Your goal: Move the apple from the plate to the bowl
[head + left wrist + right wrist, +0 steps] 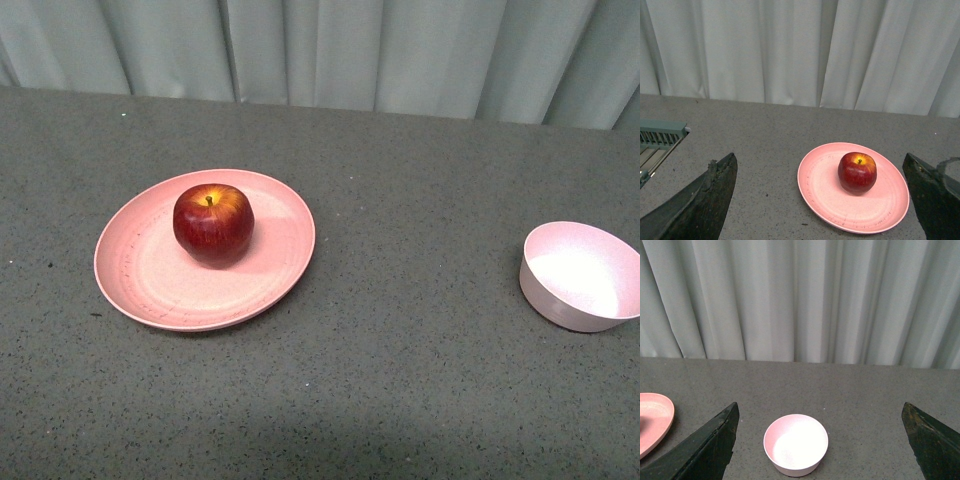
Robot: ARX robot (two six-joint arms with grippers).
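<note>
the apple [213, 222] sits stem up on the plate [150, 285] — the bowl [548, 300] stands well apart on the grey table [400, 350]. left gripper [819, 156] and right gripper [820, 405] — both spread wide, gripping nothing.

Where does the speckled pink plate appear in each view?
Front view: plate left of centre, holding the apple.
Left wrist view: plate framed by the open left gripper, apple on it.
Right wrist view: a cut-off sliver beside the bowl.
Shared landmark: pale curtain behind.

Test-bench sort of place: bare grey speckled tabletop [400, 350]; pale curtain [350, 50] backdrop
</note>
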